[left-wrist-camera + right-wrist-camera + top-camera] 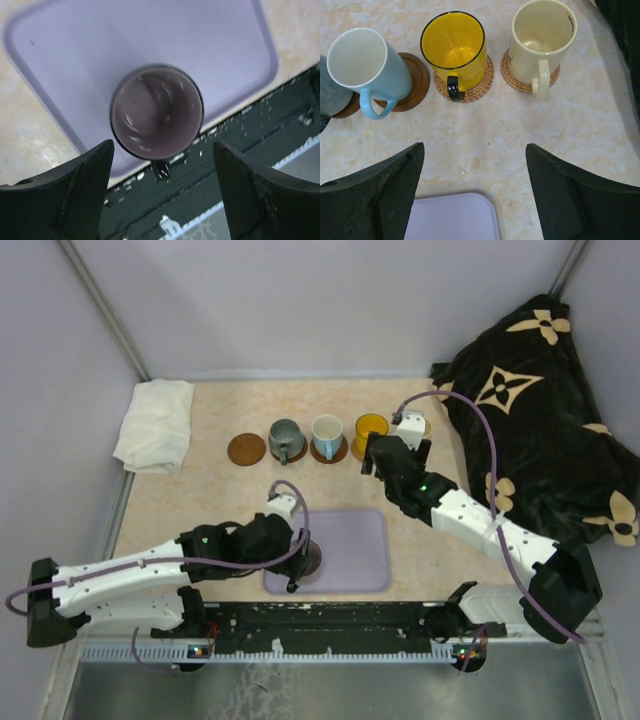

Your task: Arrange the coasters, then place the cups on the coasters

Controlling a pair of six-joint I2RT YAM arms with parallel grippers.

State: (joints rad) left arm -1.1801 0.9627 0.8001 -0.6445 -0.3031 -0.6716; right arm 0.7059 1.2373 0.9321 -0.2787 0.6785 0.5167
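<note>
left gripper (162,146) hangs open over the mauve cup (156,111) on the tray (100,40), seemingly to carry it to the bare coaster (246,449) at eleven o'clock; right gripper (475,150), open and empty, faces the seated cups (327,432).

Four cups (452,47) on coasters (479,82)

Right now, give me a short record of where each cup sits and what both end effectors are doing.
cups on coasters: grey-green cup, light blue cup, yellow cup, cream cup
mauve cup: on lavender tray
empty coaster: left end of row
left end effector: open, above mauve cup
right end effector: open, empty
</note>
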